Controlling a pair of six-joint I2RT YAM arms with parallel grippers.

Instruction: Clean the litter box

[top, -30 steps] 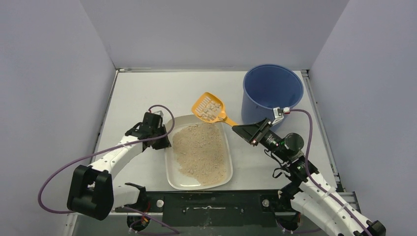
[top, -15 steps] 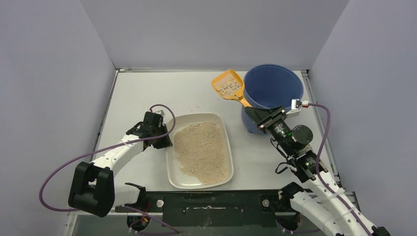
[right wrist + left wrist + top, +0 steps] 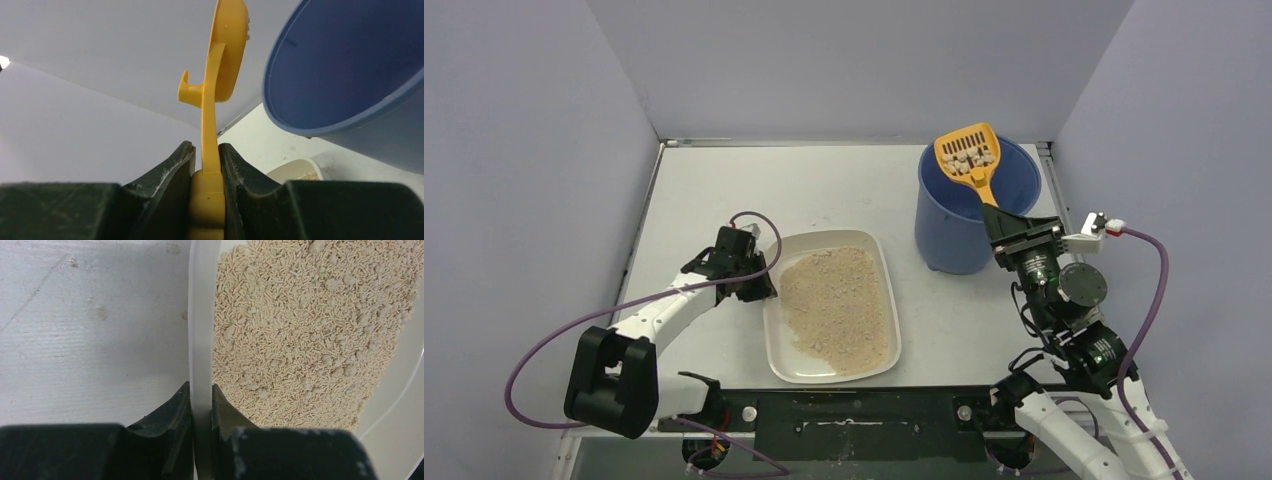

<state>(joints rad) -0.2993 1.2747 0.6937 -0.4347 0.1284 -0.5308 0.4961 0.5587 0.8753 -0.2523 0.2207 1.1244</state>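
Note:
The litter box (image 3: 775, 330), an off-white shallow tray of beige litter, lies in the middle of the table. My left gripper (image 3: 762, 285) is shut on its left rim (image 3: 202, 340), one finger outside and one in the litter. My right gripper (image 3: 1014, 228) is shut on the handle of an orange slotted scoop (image 3: 969, 155). The scoop's head holds pale clumps and hangs over the open blue bucket (image 3: 944, 225). In the right wrist view the scoop (image 3: 220, 60) stands edge-on above my jaws, beside the bucket's rim (image 3: 320, 125).
The grey walls of the enclosure close in the table at the back and both sides. The left arm's purple cable (image 3: 749, 218) loops above the tray's left corner. The right arm's cable (image 3: 1159, 270) arcs near the right wall.
My right arm has swung the loaded scoop from above the tray's far edge up and right, until it hangs over the bucket. The left gripper and the tray have stayed put.

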